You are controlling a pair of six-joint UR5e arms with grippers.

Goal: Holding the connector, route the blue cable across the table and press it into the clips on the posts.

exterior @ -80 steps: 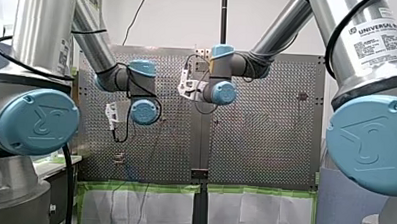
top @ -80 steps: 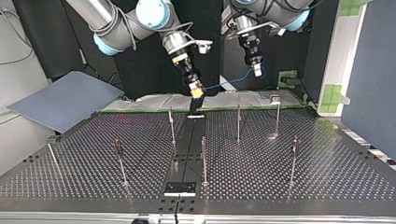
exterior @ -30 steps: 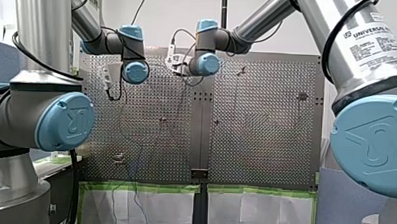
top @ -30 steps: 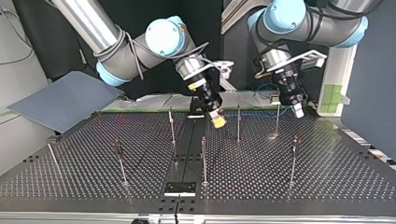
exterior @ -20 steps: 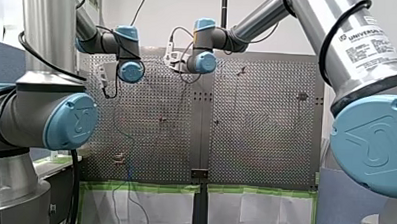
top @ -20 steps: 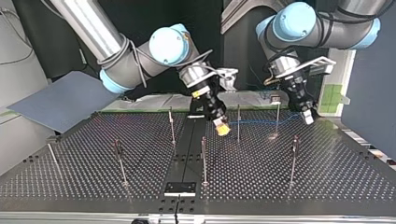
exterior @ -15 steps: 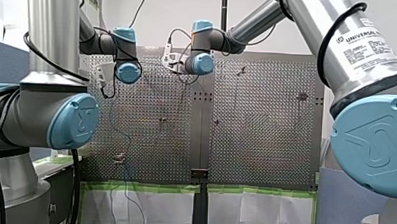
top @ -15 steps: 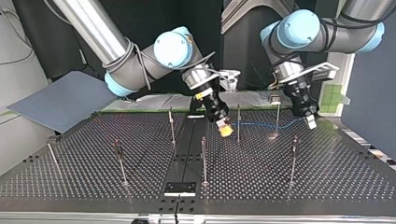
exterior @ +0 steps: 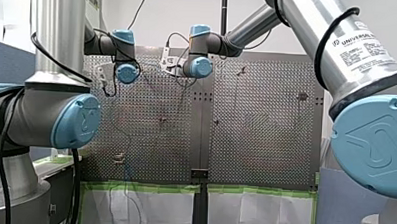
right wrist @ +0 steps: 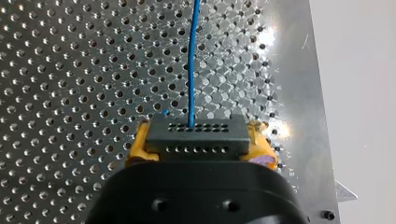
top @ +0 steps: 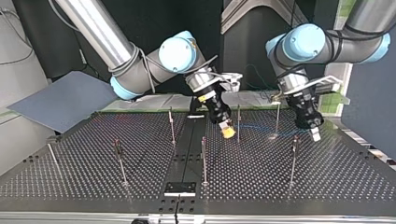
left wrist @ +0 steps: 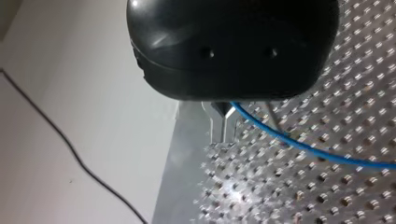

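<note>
Swinging out over the table (top: 93, 186), my right gripper (top: 227, 131) clamps the connector (right wrist: 194, 135) and my left gripper (top: 315, 136) pinches the cable (right wrist: 192, 60), now stretched beside the posts (top: 238, 116), ready for clipping.

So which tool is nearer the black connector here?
Right. My right tool clamps the connector between its yellow pads; my left tool is apart from it, further along the blue cable, at the top view's right.

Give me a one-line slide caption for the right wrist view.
My right gripper, yellow-padded, clamps the black connector; the blue cable runs straight ahead from it over the perforated table.
</note>
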